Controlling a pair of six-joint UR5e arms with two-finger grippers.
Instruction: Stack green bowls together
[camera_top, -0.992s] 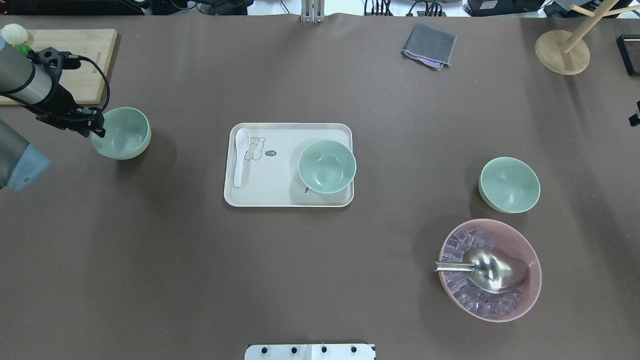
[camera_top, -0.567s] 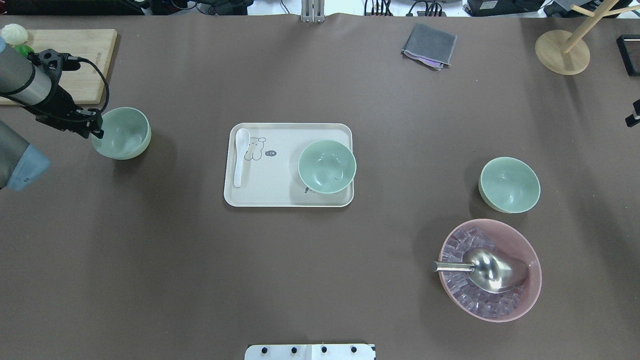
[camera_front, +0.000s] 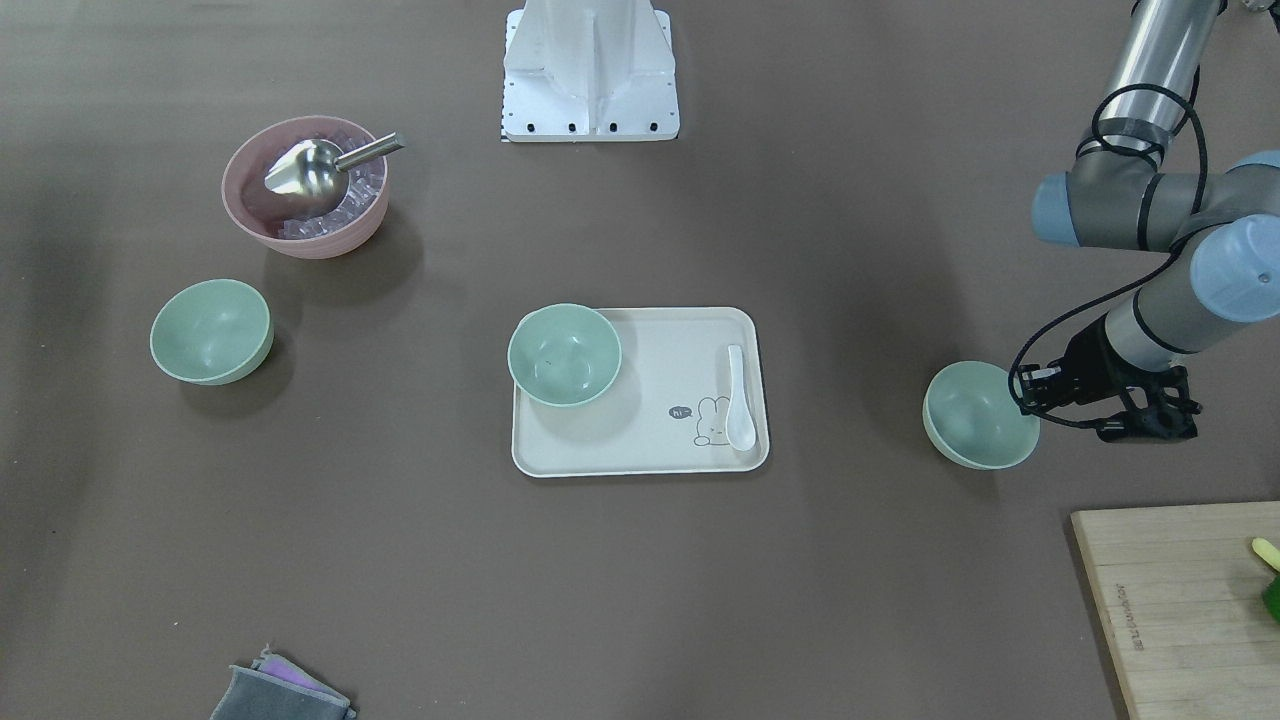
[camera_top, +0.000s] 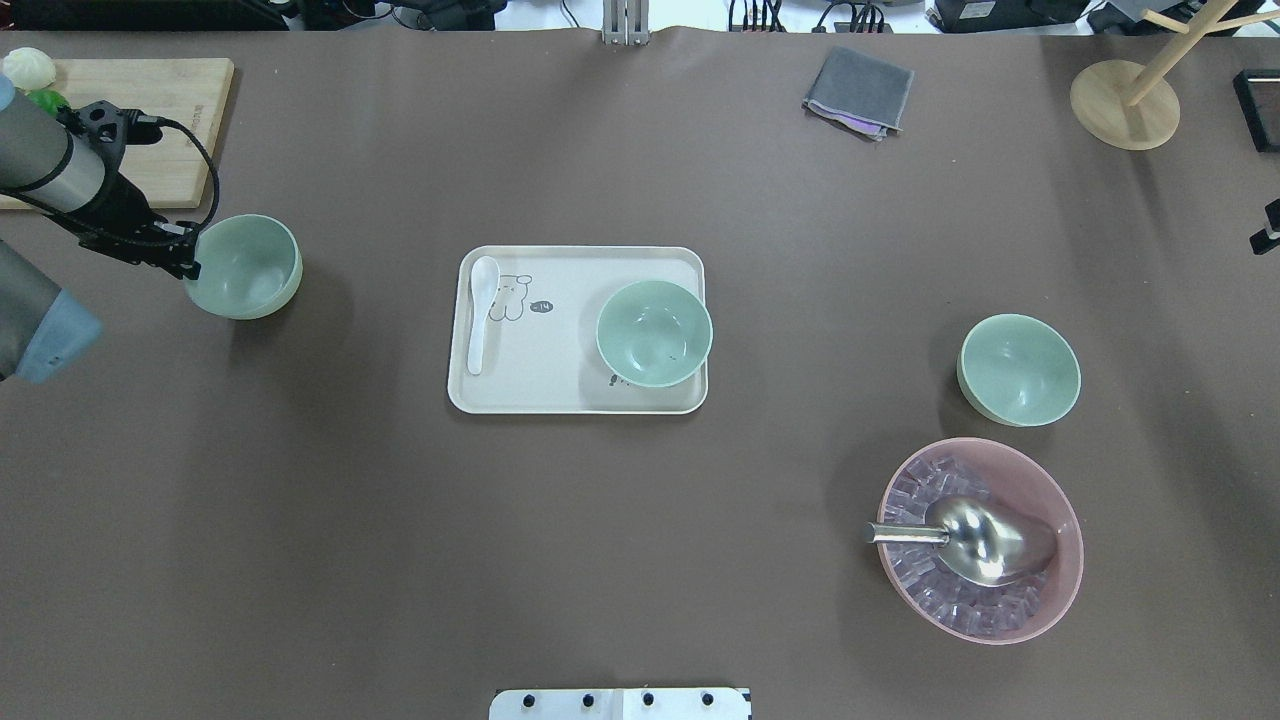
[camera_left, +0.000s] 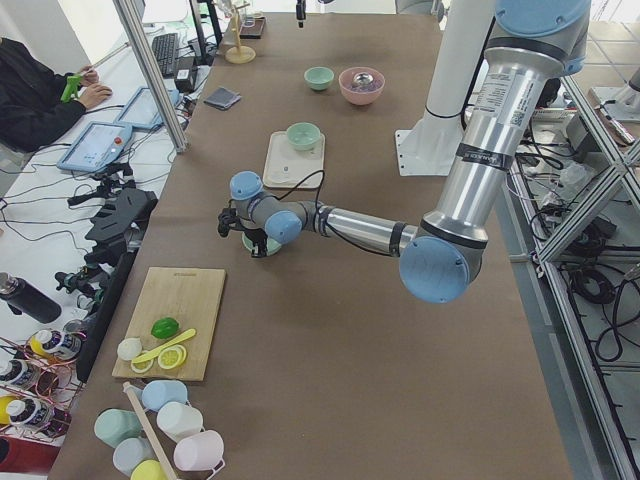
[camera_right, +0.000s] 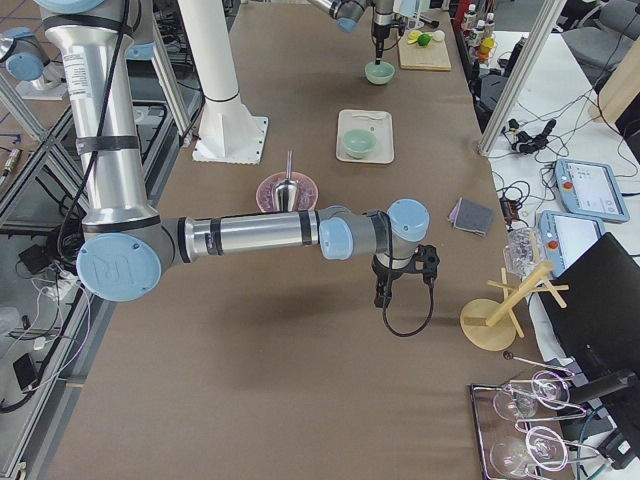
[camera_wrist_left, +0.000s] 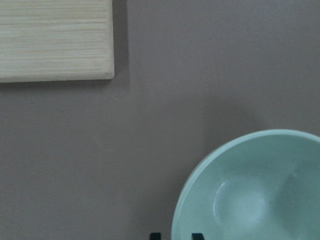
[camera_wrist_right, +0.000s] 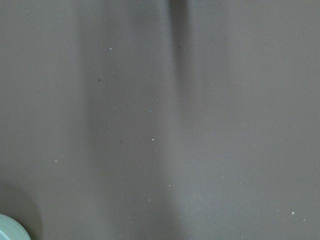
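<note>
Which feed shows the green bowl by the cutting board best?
Overhead exterior: the green bowl shows nearly whole, inside included, the left gripper at its rim. Front-facing shows about as much. Left wrist crops it; exterior left half hides it behind that gripper; exterior right shows it tiny.

Open table (camera_top: 380, 330) between left bowl (camera_top: 245, 266) and tray (camera_top: 560, 350); board (camera_top: 170, 100) stands far-left; pink bowl (camera_top: 1070, 560) sits close on near side of right bowl (camera_top: 1018, 368).

The left arm (camera_front: 1165, 312) is reaching out low, its wrist bending down, and the left gripper (camera_top: 190, 263) is pointing downward with both fingertips (camera_wrist_left: 155, 235) standing slightly apart. The right arm (camera_right: 250, 235) is stretching out level, the right gripper (camera_right: 384, 296) hanging beneath its wrist, jaw spacing unreadable
</note>
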